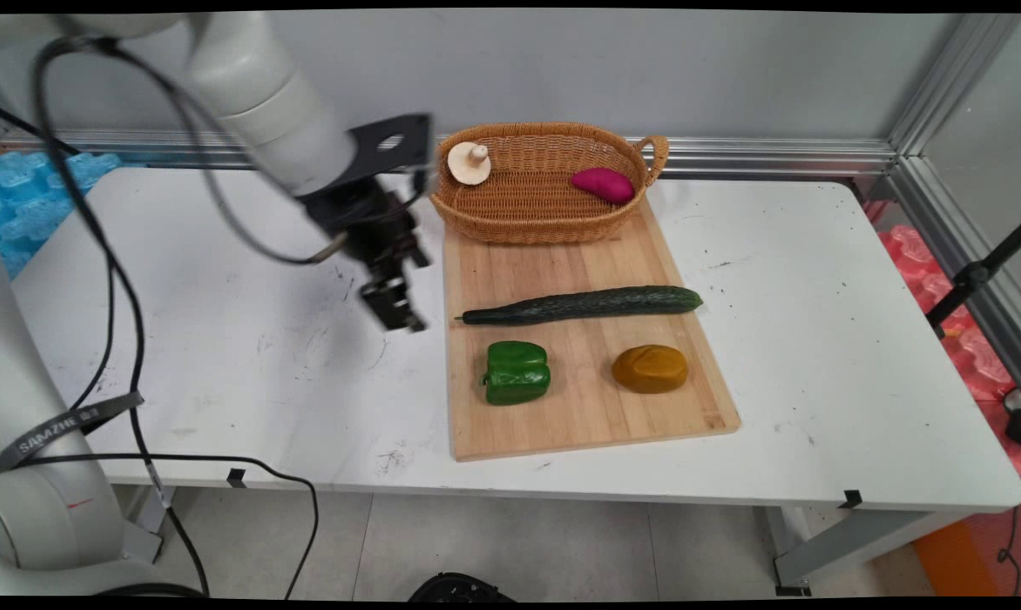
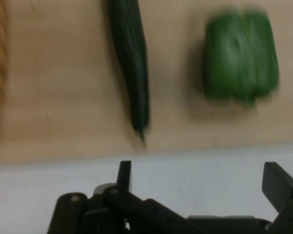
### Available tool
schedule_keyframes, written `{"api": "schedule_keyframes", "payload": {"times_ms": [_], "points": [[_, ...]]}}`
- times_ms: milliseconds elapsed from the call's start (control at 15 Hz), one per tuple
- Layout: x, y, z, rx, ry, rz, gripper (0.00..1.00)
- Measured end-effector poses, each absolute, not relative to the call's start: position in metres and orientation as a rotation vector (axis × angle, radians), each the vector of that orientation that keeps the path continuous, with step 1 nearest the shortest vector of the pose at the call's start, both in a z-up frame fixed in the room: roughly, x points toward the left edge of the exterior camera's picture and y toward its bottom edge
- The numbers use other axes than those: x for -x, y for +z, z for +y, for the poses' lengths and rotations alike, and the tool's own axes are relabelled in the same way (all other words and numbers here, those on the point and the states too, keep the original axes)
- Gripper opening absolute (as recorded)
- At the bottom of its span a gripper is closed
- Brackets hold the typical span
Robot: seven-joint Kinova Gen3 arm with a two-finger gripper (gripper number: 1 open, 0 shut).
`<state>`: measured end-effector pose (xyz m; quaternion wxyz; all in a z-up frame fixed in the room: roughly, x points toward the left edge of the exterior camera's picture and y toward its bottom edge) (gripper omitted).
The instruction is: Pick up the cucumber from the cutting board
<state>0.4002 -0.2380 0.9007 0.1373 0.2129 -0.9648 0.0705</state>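
My black gripper (image 1: 404,322) hangs over the white table just left of the wooden cutting board (image 1: 578,407), close to the stem end of the long dark cucumber (image 1: 582,305). In the hand view the gripper (image 2: 200,178) stands open with nothing between its fingers, above bare table, and the cucumber (image 2: 132,73) tip and the green bell pepper (image 2: 240,56) lie on the board (image 2: 63,97) ahead. The green pepper (image 1: 517,372) and a brown potato (image 1: 650,368) sit on the board's near half.
A wicker basket (image 1: 544,216) at the board's far end holds a mushroom (image 1: 469,163) and a purple sweet potato (image 1: 603,185). Black cables (image 1: 129,322) hang from the arm at the left. An aluminium frame (image 1: 942,212) borders the back and right.
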Motion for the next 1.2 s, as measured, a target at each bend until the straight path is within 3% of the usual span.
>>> {"api": "schedule_keyframes", "payload": {"times_ms": [467,1200], "points": [[-0.344,0.893,-0.302,-0.600,0.293,-2.654,1.00],[-0.301,0.820,-0.349,-0.638,0.274,-2.557,1.00]]}}
